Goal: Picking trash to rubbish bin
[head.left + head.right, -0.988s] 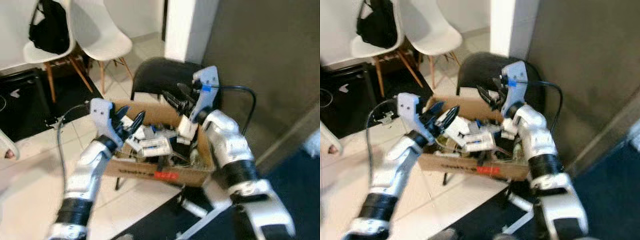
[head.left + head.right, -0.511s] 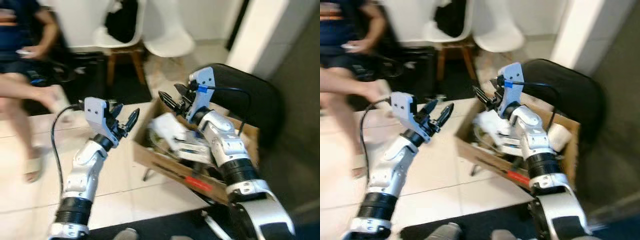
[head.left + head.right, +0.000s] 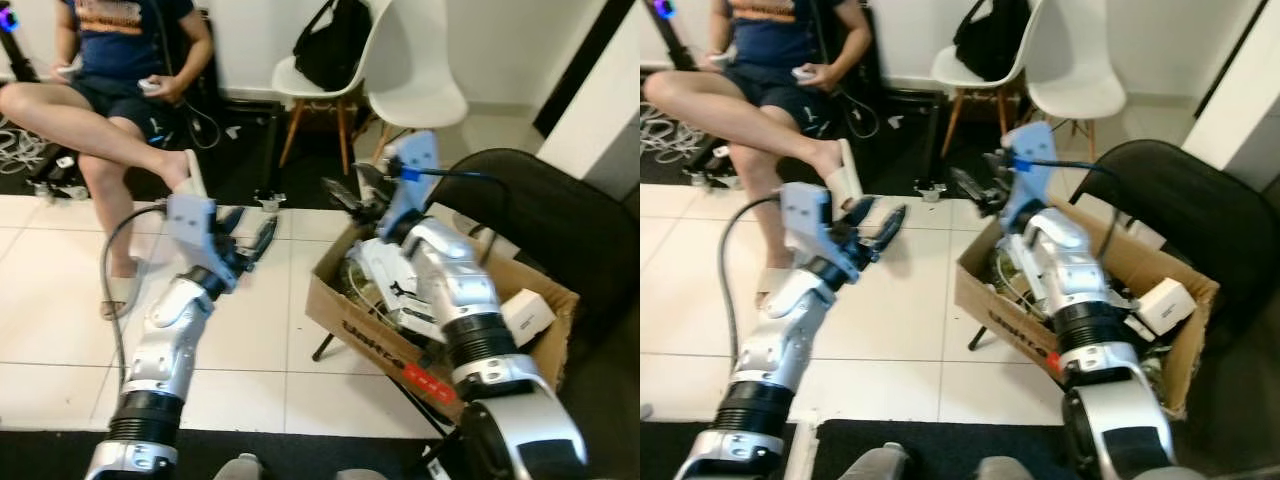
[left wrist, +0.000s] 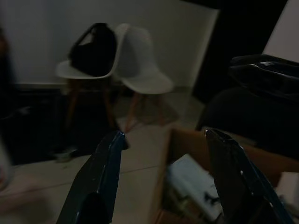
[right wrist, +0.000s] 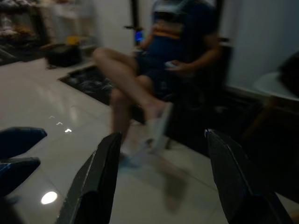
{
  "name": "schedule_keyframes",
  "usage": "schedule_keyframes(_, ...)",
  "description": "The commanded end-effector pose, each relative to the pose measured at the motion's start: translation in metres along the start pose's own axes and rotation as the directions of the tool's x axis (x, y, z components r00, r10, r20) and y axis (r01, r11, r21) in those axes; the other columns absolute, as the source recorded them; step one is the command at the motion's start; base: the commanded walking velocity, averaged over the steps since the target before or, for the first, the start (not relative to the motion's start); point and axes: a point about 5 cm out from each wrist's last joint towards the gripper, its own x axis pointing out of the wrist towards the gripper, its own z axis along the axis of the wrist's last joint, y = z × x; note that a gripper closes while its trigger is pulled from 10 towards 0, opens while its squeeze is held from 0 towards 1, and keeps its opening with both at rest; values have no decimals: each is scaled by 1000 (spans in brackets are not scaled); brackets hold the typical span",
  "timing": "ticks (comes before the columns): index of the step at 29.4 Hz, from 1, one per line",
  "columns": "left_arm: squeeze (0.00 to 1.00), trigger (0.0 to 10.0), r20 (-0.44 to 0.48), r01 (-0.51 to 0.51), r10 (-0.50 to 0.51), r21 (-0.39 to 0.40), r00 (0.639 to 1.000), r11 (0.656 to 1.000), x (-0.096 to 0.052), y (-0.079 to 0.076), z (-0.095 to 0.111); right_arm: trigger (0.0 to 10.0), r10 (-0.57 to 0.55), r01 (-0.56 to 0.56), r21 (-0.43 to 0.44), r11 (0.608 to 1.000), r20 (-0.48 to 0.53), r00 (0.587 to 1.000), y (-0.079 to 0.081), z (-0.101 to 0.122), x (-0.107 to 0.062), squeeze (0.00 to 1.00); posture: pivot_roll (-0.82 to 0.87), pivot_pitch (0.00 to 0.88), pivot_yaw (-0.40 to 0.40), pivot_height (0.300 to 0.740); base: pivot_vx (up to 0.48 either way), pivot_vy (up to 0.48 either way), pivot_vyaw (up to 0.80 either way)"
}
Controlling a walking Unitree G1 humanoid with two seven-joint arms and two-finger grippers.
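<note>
A brown cardboard box (image 3: pixel 372 337) full of trash stands on a black chair at the right, with a small white carton (image 3: pixel 527 313) and white packaging (image 3: pixel 384 276) inside. My right gripper (image 3: pixel 345 186) is open and empty, raised above the box's near-left corner and pointing left. My left gripper (image 3: pixel 252 226) is also open and empty, hovering over bare tiles left of the box. In the left wrist view the box (image 4: pixel 187 144) lies ahead between the spread fingers (image 4: pixel 100 182). In the right wrist view the seated person (image 5: pixel 159 79) is framed by the fingers (image 5: pixel 233 182).
A person (image 3: pixel 120 90) sits at the back left, legs crossed, one sandalled foot (image 3: pixel 190 178) near my left gripper. Two white chairs (image 3: pixel 420 90) stand behind, one holding a black bag (image 3: pixel 335 45). A black chair (image 3: pixel 540 210) holds the box. White tiles (image 3: pixel 60 300) stretch left.
The camera has swung left, so the box now sits at the right and the person has come into view. My left gripper, earlier over the box, now hangs over floor tiles.
</note>
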Motion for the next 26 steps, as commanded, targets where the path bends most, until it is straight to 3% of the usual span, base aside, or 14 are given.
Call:
schedule_keyframes(1,0,10000,-15,5,-5,1,1000,1000,-1,-1,-4,10000,-4,4,-2,1000,-13,1000,-2,-3,-2,0,-59,0,-45,740,0,0,800)
schedule_keyframes(8,0,10000,-14,4,-4,-1,1000,1000,-1,-1,-5,10000,-5,5,-8,1000,-13,1000,-2,-4,-3,0,-60,0,-46,740,0,0,800)
schedule_keyframes(14,0,10000,-7,-11,11,9,1000,1000,-3,0,-6,10000,-27,25,-64,998,-36,999,-10,-9,-11,0,-58,0,-50,740,0,0,797)
schedule_keyframes(26,0,10000,13,-34,34,33,999,999,-8,-1,-6,10000,-33,33,-49,998,-2,999,-9,-12,-24,0,-74,0,-43,740,0,0,790)
